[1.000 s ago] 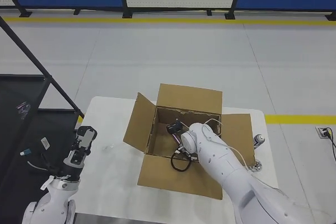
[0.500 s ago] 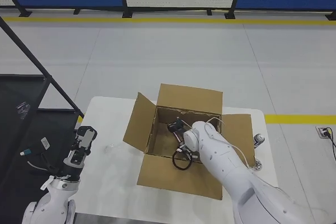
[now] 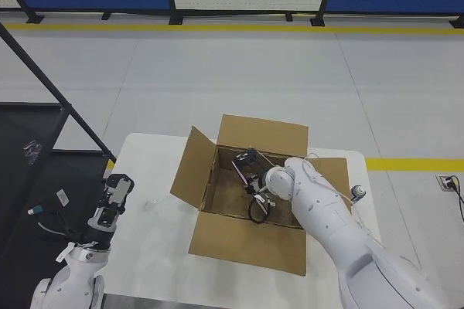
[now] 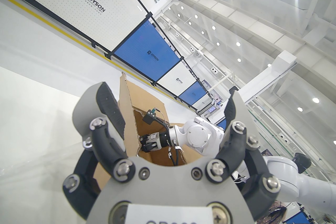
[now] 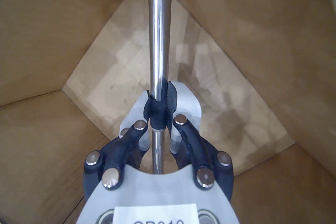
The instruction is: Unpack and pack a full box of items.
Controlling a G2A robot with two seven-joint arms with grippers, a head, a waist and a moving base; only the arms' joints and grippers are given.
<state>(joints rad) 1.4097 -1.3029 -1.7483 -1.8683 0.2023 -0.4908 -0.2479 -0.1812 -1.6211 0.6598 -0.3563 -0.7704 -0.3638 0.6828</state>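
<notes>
My right fingers [image 5: 187, 107] are clamping hard on a polished metal rod [image 5: 158, 25], the dark pads pressing on it from both sides, with a short stretch of it running back between them toward my wrist. The longer part is pointing away from my right gripper [image 5: 159, 101] and widening slightly toward its far end. I am holding the rod inside the cardboard box [image 3: 259, 135], over the brown floor, and its far end is lying in line with the crease where two of the walls meet; I cannot tell whether the tip is touching the cardboard. The box is sitting on the white table [image 3: 155, 232] with all four flaps folded outward, and my right arm is reaching into it from the right side over the right flap. A small can [image 3: 357, 191] is sitting on the table just beside that right flap. My left fingers [image 4: 110, 109] are standing wide apart and gripping nothing. My left gripper [image 4: 169, 92] is hanging at the table's left edge, well apart from the box's left flap, and is tilting upward toward the box, so that the flap's edge and my right arm are showing between its fingertips.
</notes>
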